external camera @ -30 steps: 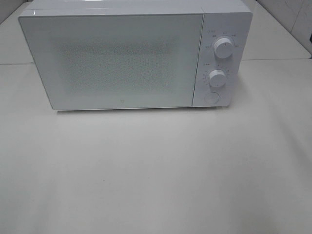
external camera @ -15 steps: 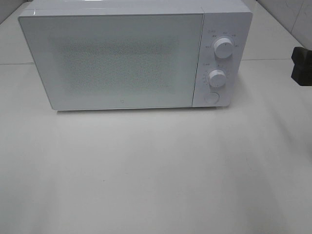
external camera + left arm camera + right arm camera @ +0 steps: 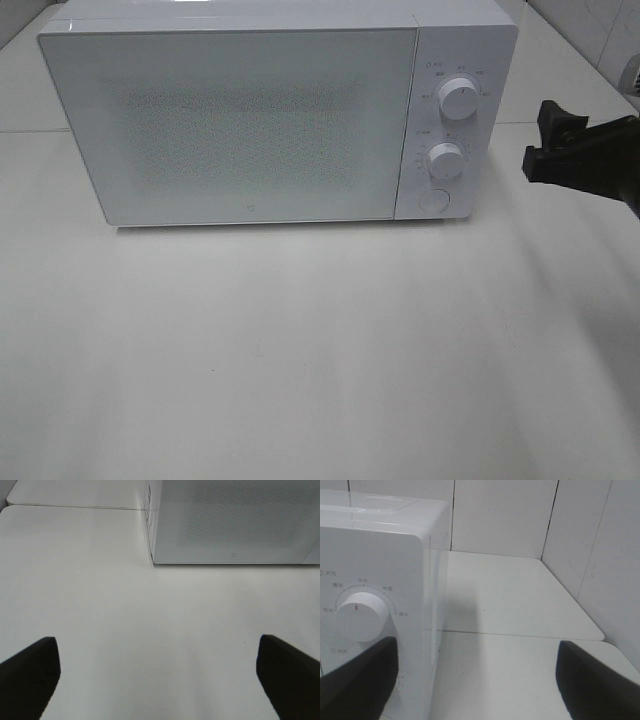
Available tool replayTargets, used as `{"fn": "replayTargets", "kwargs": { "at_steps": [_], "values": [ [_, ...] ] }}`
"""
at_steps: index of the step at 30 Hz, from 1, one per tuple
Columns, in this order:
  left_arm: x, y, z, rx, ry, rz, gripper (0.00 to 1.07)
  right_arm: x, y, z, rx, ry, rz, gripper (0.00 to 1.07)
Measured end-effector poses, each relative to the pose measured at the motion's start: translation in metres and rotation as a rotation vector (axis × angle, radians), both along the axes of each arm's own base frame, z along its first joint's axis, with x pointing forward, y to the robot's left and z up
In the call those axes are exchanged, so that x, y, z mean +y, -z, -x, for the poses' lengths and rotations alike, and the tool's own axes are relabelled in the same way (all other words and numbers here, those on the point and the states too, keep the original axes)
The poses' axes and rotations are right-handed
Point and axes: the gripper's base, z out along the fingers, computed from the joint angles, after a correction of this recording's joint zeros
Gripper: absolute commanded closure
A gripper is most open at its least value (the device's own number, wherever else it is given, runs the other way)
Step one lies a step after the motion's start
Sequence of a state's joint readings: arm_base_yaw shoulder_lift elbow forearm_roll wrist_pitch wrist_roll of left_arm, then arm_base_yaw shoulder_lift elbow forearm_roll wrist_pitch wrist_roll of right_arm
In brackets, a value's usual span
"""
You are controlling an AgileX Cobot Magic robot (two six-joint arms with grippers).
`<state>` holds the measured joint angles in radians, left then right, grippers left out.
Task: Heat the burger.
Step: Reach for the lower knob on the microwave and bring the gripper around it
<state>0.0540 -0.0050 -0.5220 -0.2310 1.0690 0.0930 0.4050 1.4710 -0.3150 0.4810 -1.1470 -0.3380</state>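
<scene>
No burger in sight; the microwave is shut and progress is unclear.
Both pincers are spread and empty. The left gripper hangs over the bare table in front of the microwave, and the right gripper is beside the control side, near the upper knob. The burger shows in no view, and whether it sits behind the frosted door cannot be told. If it does, probably only setting the knobs remains; if not, everything is left.

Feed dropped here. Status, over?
Left claw open, empty. Right claw open, beside microwave. Burger not in sight; door shut.
</scene>
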Motion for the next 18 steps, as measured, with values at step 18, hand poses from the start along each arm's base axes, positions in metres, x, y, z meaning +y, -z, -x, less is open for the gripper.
{"fn": "replayTargets", "kwargs": {
  "at_steps": [18],
  "values": [
    [0.000,0.000,0.000,0.000,0.000,0.000,0.06,0.058,0.031,0.005,0.101,-0.063,0.042,0.31]
  ]
}}
